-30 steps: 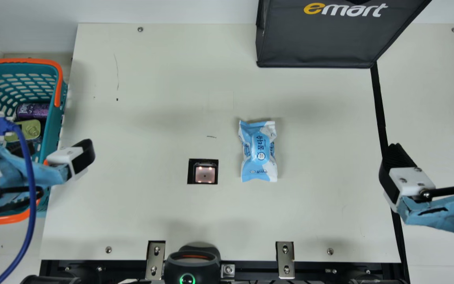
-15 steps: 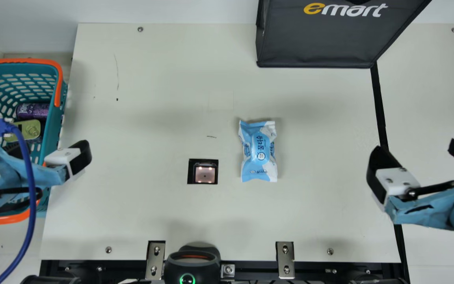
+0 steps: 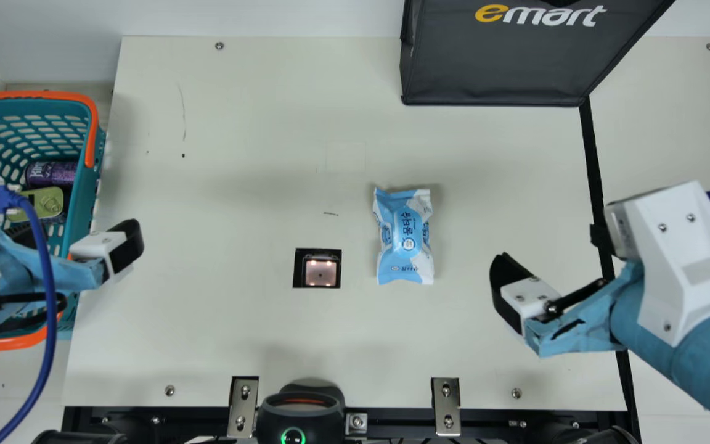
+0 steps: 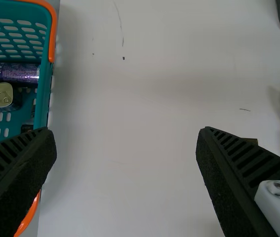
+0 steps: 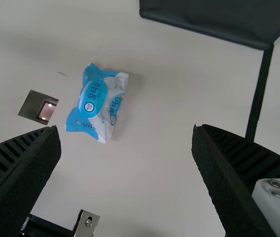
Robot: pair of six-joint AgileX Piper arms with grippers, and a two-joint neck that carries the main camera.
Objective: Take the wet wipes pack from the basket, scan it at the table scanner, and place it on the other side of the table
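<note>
Lying between the scanner and the spread-fingered right end effector is the wet wipes pack.

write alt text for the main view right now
A blue and white plastic wet wipes pack lies on a cream table, just right of a small square black-framed scanner. The open black-fingered right hand hovers farther right, the matching left hand by a teal plastic basket; a dark grey fabric bag stands behind.

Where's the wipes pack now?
In the main view, the wipes pack lies on the table, just right of the scanner and left of the right claw.
</note>
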